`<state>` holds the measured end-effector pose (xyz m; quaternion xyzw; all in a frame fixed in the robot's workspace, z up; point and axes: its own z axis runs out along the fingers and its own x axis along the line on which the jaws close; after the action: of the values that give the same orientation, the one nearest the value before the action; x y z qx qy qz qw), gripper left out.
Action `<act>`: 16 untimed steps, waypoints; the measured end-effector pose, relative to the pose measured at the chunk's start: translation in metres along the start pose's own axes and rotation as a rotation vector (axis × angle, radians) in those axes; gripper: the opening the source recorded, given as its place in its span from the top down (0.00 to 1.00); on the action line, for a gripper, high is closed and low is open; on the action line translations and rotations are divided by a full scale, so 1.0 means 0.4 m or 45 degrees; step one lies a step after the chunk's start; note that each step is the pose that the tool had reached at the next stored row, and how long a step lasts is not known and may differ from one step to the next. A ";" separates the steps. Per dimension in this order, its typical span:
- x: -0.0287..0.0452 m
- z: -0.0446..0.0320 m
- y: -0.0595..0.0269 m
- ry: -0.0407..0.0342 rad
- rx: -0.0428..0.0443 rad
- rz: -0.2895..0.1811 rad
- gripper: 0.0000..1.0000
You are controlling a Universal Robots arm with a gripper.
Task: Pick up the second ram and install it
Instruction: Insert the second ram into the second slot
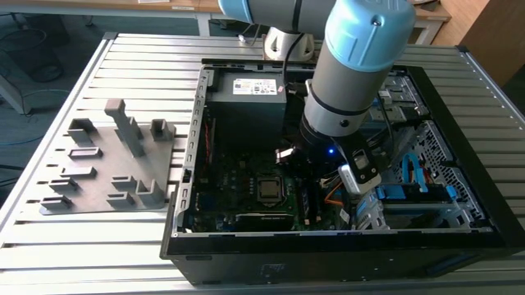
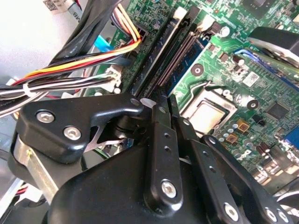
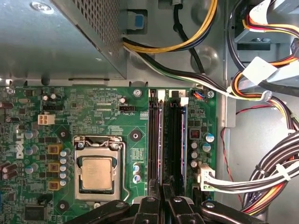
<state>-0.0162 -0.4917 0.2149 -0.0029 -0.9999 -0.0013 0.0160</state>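
Note:
In both wrist views my gripper [image 2: 162, 101] [image 3: 162, 199] hangs low over the motherboard's memory slots, its black fingers drawn together and nothing showing between them. The second ram [image 3: 160, 140] is a thin dark stick standing edge-on in a slot, in line with the fingertips. It also runs away from them as a dark strip [image 2: 156, 53] in the second wrist view. Whether the tips touch it I cannot tell. In the exterior view the arm [image 1: 353, 80] reaches down into the open computer case [image 1: 328, 246], and its wrist covers the slots.
The CPU socket [image 3: 98, 172] lies beside the slots. Cable bundles [image 3: 275, 172] crowd one side, and the power supply box [image 1: 246, 104] stands at the back. A grey ribbed holder [image 1: 115, 160] rests on the table at the exterior view's left.

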 end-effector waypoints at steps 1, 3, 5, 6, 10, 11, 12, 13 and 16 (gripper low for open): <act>0.000 0.001 0.000 0.0001 -0.001 -0.001 0.86; -0.001 0.002 0.000 0.0006 0.000 -0.004 0.86; -0.002 0.003 0.000 0.0009 0.000 -0.011 0.86; -0.003 0.004 0.000 0.0006 0.000 -0.016 0.86; -0.004 0.006 0.000 0.0009 0.000 -0.032 0.86; -0.004 0.008 0.000 0.0009 0.000 -0.032 0.86; -0.004 0.012 0.000 0.0011 0.001 -0.032 0.86; -0.004 0.016 0.000 0.0013 0.001 -0.032 0.86; -0.004 0.022 -0.001 0.0018 0.002 -0.032 0.86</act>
<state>-0.0148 -0.4920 0.2060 0.0097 -0.9998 -0.0006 0.0167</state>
